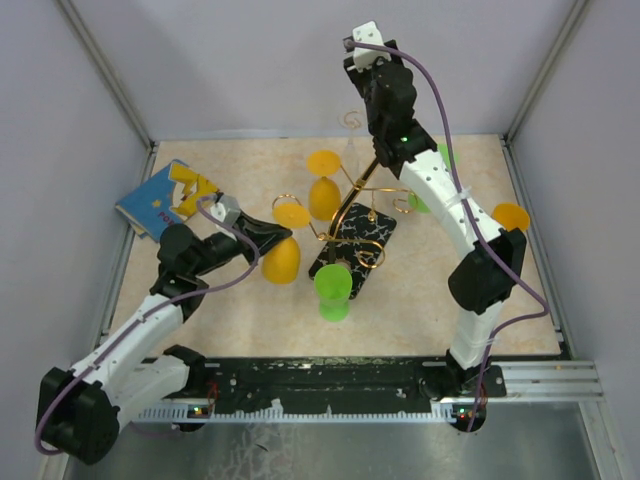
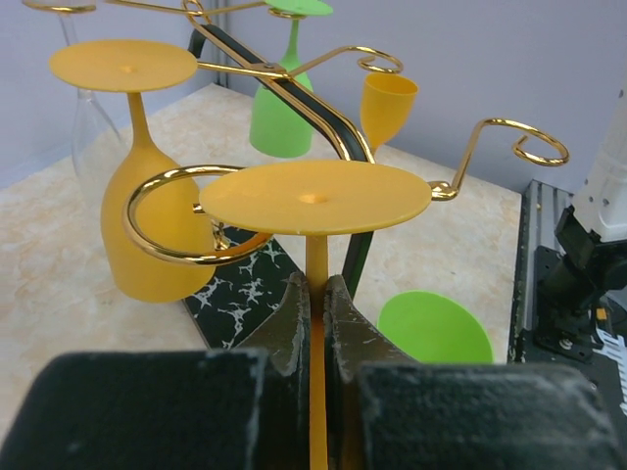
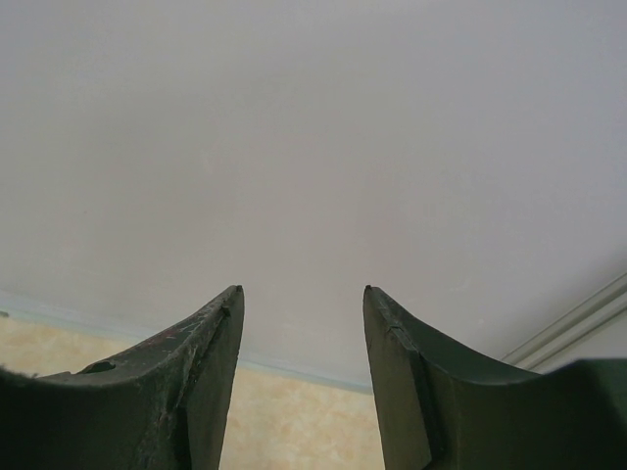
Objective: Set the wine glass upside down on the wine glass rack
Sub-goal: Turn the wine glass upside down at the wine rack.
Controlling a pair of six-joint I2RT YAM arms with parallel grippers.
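Wine glass [image 2: 313, 196], orange, is inverted: foot disc uppermost and level, stem vertical, bowl below. My left gripper [image 2: 315, 286] is clamped on the stem just under the foot, jaws closed against it from both sides. I hold the glass beside the left long side of the wine glass rack [image 1: 358, 238], near the middle of the table [image 1: 260, 320]. In the left wrist view, one gold ring-ended arm of the rack lies at foot height, just beside the foot's far rim. The stem is outside the ring, and I cannot tell whether ring and foot touch. A second orange glass [image 1: 323, 195] is inverted at the rack, foot up, on the side toward the far edge, with a clear glass [image 2: 88, 127] beyond it. A green glass [image 1: 333, 290] is at the near end of the rack's black marbled base. A blue booklet [image 1: 155, 200] lies by the left edge, toward the far left corner. My right gripper [image 3: 302, 294] is raised high above the far edge, jaws apart and holding nothing, facing the back wall [image 3: 313, 117].
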